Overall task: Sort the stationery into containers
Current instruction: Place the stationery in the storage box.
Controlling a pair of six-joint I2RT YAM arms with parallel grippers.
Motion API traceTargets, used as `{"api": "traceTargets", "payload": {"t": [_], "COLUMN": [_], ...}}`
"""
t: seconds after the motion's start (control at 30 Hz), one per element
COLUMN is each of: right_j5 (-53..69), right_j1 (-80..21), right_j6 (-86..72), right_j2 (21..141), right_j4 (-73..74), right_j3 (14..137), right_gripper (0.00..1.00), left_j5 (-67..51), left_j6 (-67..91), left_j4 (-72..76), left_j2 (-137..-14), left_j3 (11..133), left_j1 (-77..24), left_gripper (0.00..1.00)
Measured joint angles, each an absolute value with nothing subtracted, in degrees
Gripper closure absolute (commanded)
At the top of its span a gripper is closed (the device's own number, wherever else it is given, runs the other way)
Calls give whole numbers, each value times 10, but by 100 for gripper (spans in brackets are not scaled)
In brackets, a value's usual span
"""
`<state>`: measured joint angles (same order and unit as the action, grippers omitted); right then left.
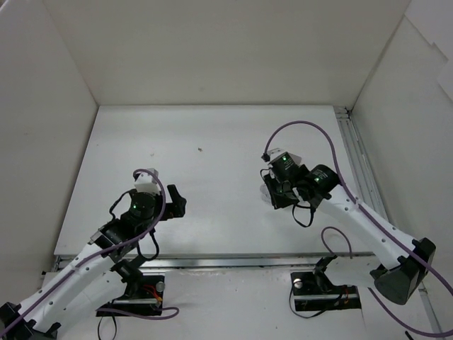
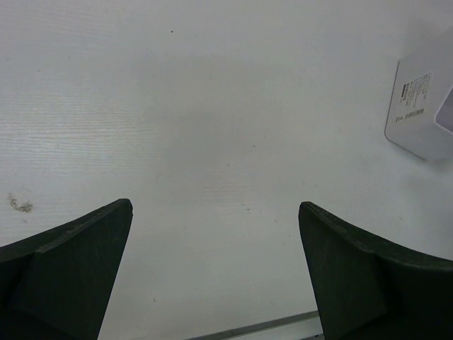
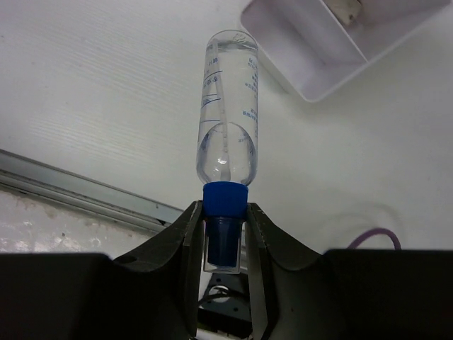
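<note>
While the right gripper (image 3: 225, 212) pinches a clear, blue-capped stubby plastic tube (image 3: 228, 106) at centre frame, the white rectangular plastic box (image 3: 318, 60) lies at upper right, near the tube's tip. Left gripper (image 2: 215, 205) hangs spread wide above the desk (image 2: 212, 106).

white table (image 1: 212, 142) boxed in by plain white walls (image 1: 226, 49), evenly lit.

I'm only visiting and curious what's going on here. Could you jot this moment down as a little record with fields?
Right fingers: shut on the blue end of the clear tube
Left fingers: wide open, holding nothing, over the table
White box: close to the tube's far end
Tube in box: not yet
</note>
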<state>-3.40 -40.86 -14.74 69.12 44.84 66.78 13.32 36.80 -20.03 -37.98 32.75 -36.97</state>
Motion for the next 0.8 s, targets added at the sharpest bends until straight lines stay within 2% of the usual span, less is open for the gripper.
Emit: {"api": "traceTargets", "payload": {"t": [0.33, 0.8], "right_j5": [-51, 4], "right_j1": [-346, -264], "right_j6": [-158, -109], "right_j2": [689, 778], "right_j4": [545, 520], "right_j3": [691, 696], "right_gripper": [100, 100], "left_j5": [115, 110], "left_j6": [359, 349], "left_j4": [-171, -164], "left_j2": [-417, -417], "left_j3": [321, 320], "left_j1": [-367, -359], "left_gripper": [0, 0]}}
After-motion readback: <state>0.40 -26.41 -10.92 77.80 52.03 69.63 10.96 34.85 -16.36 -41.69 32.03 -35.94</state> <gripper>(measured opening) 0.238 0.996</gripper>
